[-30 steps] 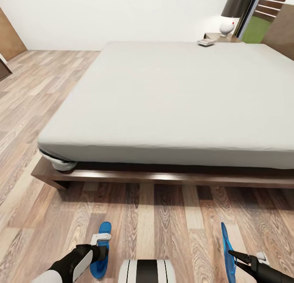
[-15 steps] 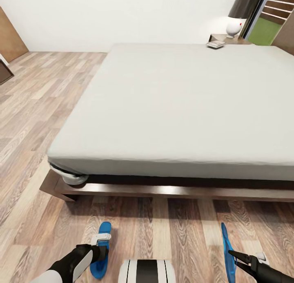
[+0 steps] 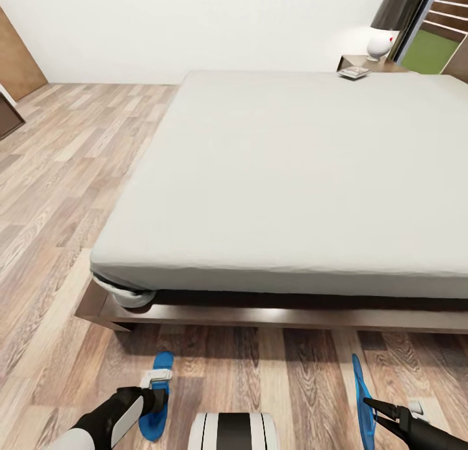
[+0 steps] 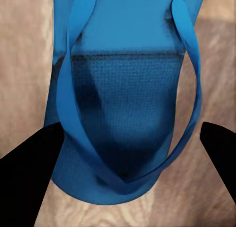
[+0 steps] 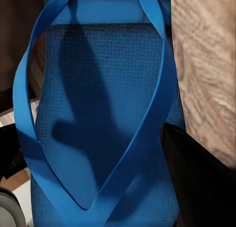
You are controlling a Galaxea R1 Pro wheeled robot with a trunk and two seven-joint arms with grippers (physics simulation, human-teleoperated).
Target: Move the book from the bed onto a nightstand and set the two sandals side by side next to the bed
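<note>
From your head view, the bed edge runs close ahead, plank floor open leftward. Left gripper clamps one sandal; right gripper clamps the other sandal. Book lies near the nightstand. Both wrist views: blue straps between dark fingers.

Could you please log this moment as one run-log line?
left gripper: holding sandal | right gripper: holding second sandal | bed: ahead
</note>
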